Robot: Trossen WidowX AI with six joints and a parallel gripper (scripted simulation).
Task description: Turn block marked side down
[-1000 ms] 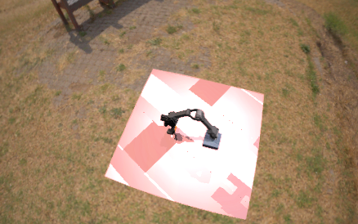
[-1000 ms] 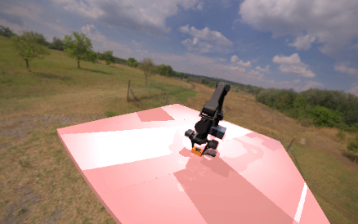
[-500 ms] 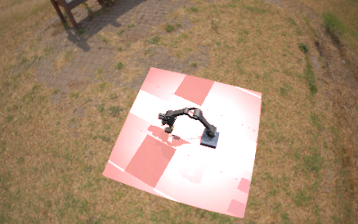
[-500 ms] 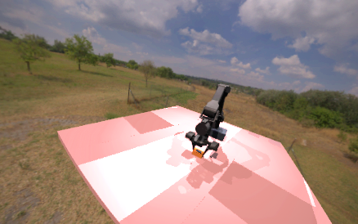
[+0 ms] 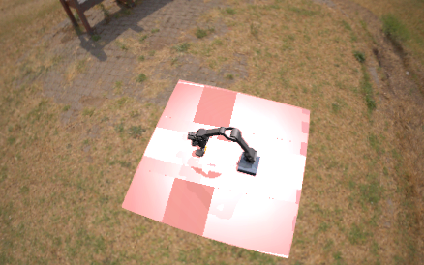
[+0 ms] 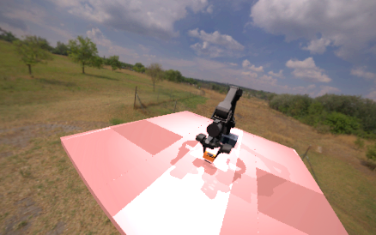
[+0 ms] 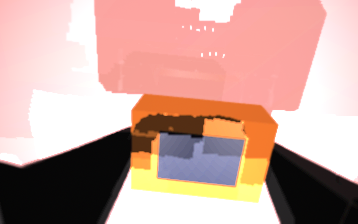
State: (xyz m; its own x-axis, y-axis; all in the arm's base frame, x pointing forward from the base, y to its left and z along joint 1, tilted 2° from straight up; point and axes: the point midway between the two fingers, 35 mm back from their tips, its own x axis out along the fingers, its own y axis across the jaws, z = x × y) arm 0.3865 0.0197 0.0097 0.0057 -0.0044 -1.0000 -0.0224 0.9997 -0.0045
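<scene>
Wrist view | gripper [image 5: 199,145] [image 6: 214,147] [image 7: 198,142] half-open, clamped on block [image 5: 205,150] [image 6: 209,155] [image 7: 252,172]! | marked face towards camera | now lift straight, squeeze steady, clear table [image 5: 185,208] [image 6: 172,206] [image 7: 210,65] before rolling
</scene>
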